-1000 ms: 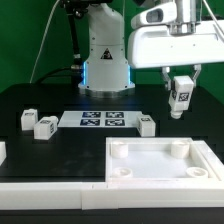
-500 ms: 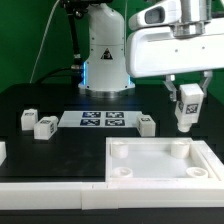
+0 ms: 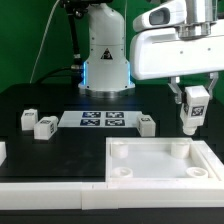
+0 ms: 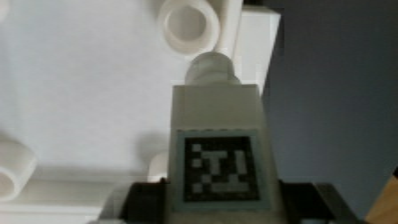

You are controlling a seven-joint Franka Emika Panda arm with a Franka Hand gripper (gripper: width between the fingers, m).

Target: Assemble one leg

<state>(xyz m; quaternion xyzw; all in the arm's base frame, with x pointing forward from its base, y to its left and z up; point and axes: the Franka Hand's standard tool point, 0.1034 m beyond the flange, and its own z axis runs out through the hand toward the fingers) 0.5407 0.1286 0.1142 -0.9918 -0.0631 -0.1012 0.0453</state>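
Note:
My gripper (image 3: pixel 191 100) is shut on a white leg (image 3: pixel 191 110) with a black-and-white tag, held upright in the air at the exterior view's right, above the far right corner of the large white square panel (image 3: pixel 160 178). In the wrist view the leg (image 4: pixel 217 135) fills the middle between the dark fingers (image 4: pixel 143 200), its tip pointing toward a round corner socket (image 4: pixel 187 28) of the panel. Three more legs lie on the black table: two at the exterior view's left (image 3: pixel 27 119) (image 3: pixel 45 126) and one by the marker board (image 3: pixel 147 124).
The marker board (image 3: pixel 102 121) lies flat on the table behind the panel. The robot base (image 3: pixel 105 55) stands at the back. A white part edge (image 3: pixel 2 152) shows at the exterior view's far left. A white ledge (image 3: pixel 50 195) runs along the front.
The gripper with the leg has moved to the exterior view's right and slightly lower, now over the panel's far right corner.

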